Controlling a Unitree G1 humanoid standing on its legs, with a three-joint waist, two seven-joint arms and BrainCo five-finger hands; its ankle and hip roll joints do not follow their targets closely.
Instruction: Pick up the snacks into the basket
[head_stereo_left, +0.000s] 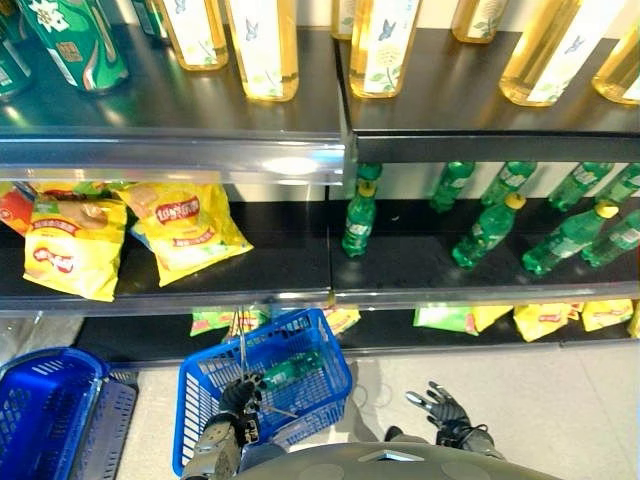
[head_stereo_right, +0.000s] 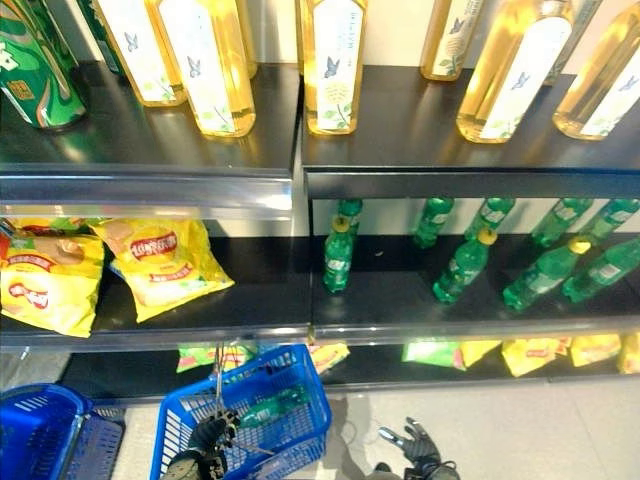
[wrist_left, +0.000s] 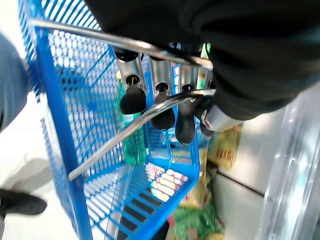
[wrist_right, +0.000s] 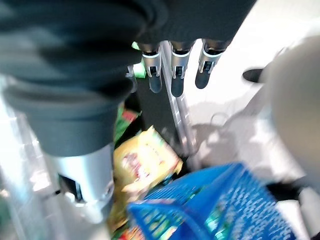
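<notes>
While the left hand (head_stereo_left: 238, 400) carries the blue basket (head_stereo_left: 205, 385) by its wire handles, the left eye view shows the right hand (head_stereo_left: 443, 408) low over the pale floor (head_stereo_left: 560, 400), well apart from any shelf, so I'd call this the approach step: no snack is picked yet. The snacks (head_stereo_left: 185, 230) are yellow bags on the middle shelf (head_stereo_left: 290, 280), left bay, above the basket; a green bottle (head_stereo_left: 290, 368) already lies in the basket. A second blue basket (head_stereo_left: 45, 410) sits at lower left. In the right eye view the same layout holds — more yellow and green packets (head_stereo_right: 530, 352) lie on the bottom shelf to the right, nearer the free hand, and green bottles (head_stereo_right: 462, 265) stand in the right bay. Next move, as I judge it: raise the right hand and reach across to a bag, clearing the shelf's front lip and staying under the shelf of oil bottles (head_stereo_right: 330, 60) above — headroom looks tight. In the left wrist view the fingers (wrist_left: 162, 117) are curled round the metal handle (wrist_left: 130, 132), clamped. In the right wrist view the fingers (wrist_right: 175, 75) hang straight and apart, holding nothing, with a yellow bag (wrist_right: 145, 160) and the basket rim below them; open floor beside gives room to swing.
</notes>
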